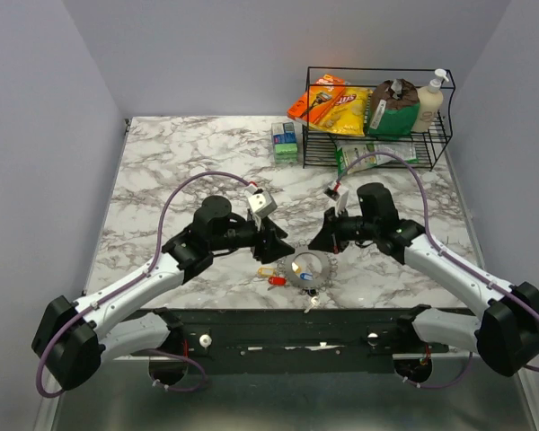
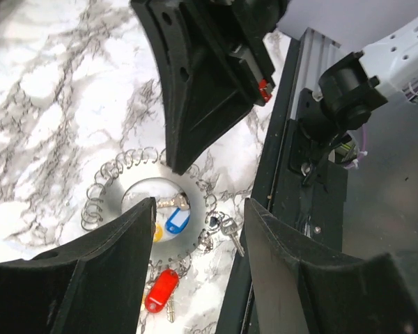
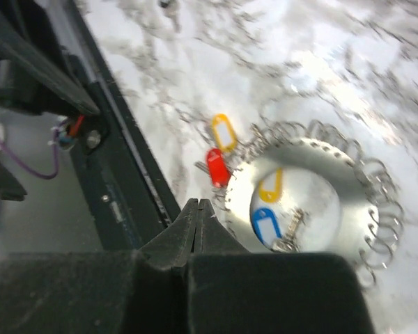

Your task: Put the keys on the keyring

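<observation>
Silver keyring [image 1: 307, 268] lies on the marble table [image 1: 180, 153] near its front edge, coloured keys [image 1: 277, 280] on and beside it. The left gripper [image 1: 281, 251] gapes empty over it, and the right gripper [image 1: 318, 243] is pinched closed.

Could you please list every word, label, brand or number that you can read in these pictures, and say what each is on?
No text can be read for certain.
Yellow snack bag in the black wire rack: red logo, too small to read.
Orange packet: print too small.
Green boxes: print too small.
Blue plastic key tag: no writing shows.
</observation>
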You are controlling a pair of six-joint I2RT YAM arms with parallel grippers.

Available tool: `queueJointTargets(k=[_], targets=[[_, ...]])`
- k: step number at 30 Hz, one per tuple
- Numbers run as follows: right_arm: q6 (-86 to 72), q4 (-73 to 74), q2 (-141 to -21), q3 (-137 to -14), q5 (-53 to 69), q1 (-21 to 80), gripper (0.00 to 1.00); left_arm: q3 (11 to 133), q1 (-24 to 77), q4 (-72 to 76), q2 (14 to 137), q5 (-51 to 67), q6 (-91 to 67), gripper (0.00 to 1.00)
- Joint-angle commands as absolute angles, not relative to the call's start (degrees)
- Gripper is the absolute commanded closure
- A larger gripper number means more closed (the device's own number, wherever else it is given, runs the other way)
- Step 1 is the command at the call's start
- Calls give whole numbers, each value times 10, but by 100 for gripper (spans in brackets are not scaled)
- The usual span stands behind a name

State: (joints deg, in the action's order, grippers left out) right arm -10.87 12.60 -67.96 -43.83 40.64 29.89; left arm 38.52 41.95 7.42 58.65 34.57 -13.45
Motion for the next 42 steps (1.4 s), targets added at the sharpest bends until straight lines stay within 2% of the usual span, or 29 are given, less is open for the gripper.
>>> queueJointTargets(k=[1, 6, 7, 10, 16, 23, 35, 42], targets=[[-185, 156, -641, -384, 245, 297, 95, 402, 417, 40, 634, 317, -144, 37], [-236, 198, -619, -340, 189, 292, 80, 410, 417, 40, 682, 334, -151, 37], [-245, 199, -614, -331, 185, 290, 72, 411, 417, 41, 686, 335, -152, 37], [-272, 209, -589, -300, 184, 278, 61, 410, 417, 47, 698, 332, -152, 37], [-321, 227, -551, -251, 185, 251, 43, 405, 417, 52, 720, 325, -158, 37], [-344, 228, -546, -229, 201, 236, 41, 401, 417, 70, 735, 325, -171, 37], [-260, 301, -583, -308, 166, 243, 47, 410, 417, 65, 761, 323, -179, 37], [-269, 343, -641, -355, 76, 351, 46, 408, 417, 62, 761, 321, -185, 37]])
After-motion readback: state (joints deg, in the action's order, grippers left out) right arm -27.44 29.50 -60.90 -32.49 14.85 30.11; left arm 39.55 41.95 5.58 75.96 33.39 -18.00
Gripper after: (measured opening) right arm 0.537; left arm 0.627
